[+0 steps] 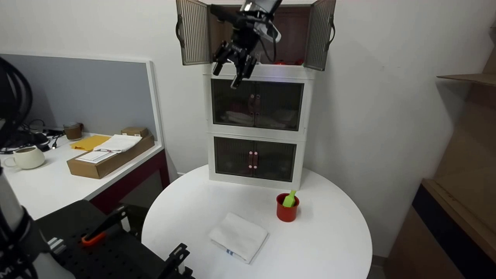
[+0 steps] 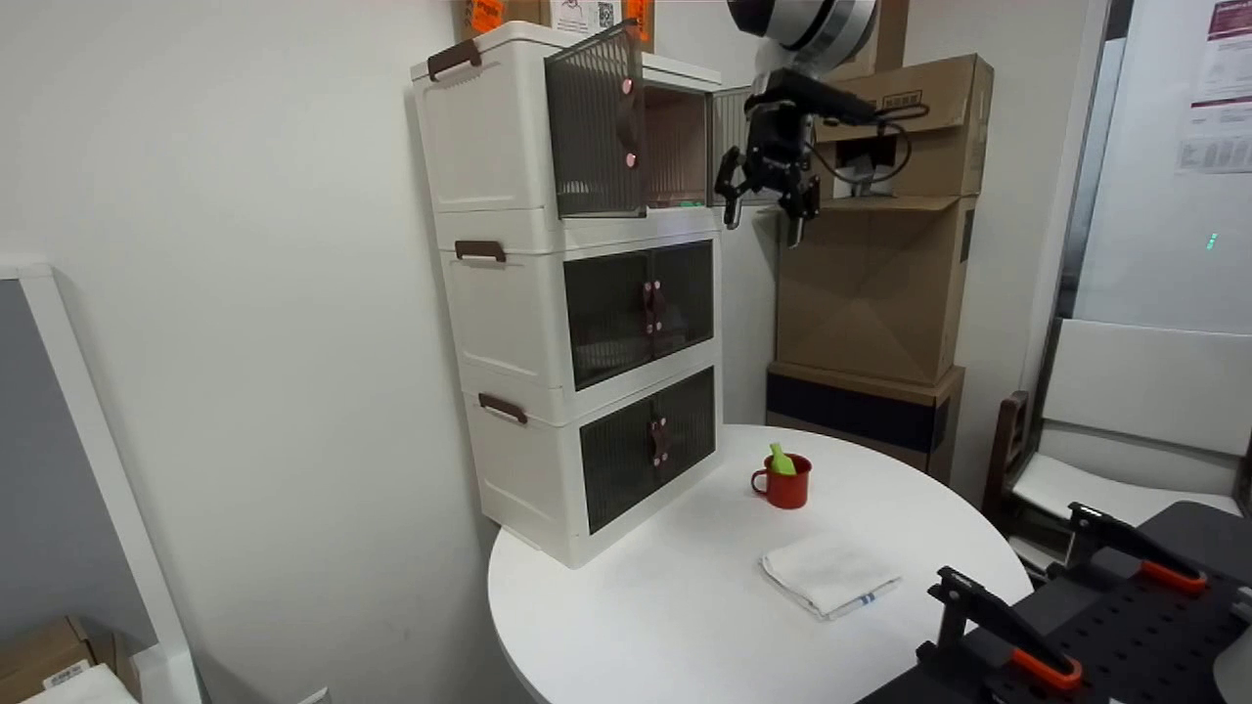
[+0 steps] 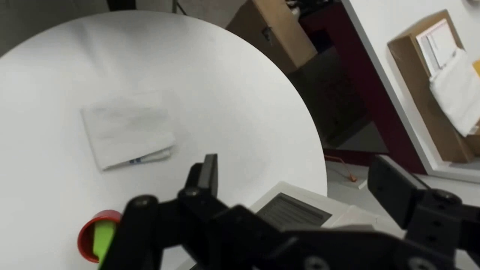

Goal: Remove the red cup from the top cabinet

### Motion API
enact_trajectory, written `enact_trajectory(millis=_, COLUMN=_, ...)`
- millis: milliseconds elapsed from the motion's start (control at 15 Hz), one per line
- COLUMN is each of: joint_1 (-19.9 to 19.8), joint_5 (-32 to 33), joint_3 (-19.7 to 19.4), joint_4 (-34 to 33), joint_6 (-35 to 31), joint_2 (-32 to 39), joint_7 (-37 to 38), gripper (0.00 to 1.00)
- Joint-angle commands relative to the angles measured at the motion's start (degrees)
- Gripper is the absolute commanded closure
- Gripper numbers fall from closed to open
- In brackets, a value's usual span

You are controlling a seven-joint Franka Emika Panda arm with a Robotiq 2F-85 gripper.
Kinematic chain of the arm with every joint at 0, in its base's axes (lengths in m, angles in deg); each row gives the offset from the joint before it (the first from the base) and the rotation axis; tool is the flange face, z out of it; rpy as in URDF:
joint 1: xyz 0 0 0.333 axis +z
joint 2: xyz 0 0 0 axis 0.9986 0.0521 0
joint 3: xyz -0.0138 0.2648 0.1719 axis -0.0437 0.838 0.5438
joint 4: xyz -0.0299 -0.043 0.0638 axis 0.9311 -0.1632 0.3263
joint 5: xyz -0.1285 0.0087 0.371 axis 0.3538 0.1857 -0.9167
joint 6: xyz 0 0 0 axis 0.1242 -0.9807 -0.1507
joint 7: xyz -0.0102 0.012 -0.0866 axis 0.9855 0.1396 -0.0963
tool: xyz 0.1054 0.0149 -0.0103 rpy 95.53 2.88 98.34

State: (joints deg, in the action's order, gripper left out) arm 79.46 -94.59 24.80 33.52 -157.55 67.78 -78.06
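The red cup (image 1: 286, 213) stands upright on the tabletop (image 1: 329, 248), a green tool (image 1: 289, 199) leaning in it, so the removal looks done. The doors (image 1: 319, 35) of the top cabinet (image 2: 479, 142) stand open, presumably for reach; the gripper (image 2: 763, 229) hangs in front, spread wide and holding nothing, likely high to clear the cup; red bits (image 1: 280, 62) inside the cabinet are too small to name

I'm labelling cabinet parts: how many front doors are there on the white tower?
6: two open doors, one at each side of the top cabinet, two closed middle doors beneath it, and two closed bottom doors. None seems hidden.
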Motion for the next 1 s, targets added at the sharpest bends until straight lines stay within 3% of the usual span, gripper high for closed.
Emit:
enact_trajectory(millis=0, joint_1=2.1, joint_5=9.0, joint_3=-2.0, joint_4=4.1, joint_6=1.4, joint_2=-8.5, joint_7=-4.1, gripper=0.00)
enact_trajectory(millis=400, joint_1=2.2, joint_5=18.8, joint_3=-3.7, joint_4=9.0, joint_6=-3.4, joint_2=-20.0, joint_7=-15.5, gripper=0.00)
enact_trajectory(millis=467, joint_1=2.5, joint_5=17.0, joint_3=-3.7, joint_4=4.9, joint_6=-0.8, joint_2=-15.2, joint_7=-11.4, gripper=0.00)
enact_trajectory(millis=933, joint_1=2.7, joint_5=17.9, joint_3=-4.3, joint_4=8.1, joint_6=-2.4, joint_2=-19.3, joint_7=-14.4, gripper=0.00)
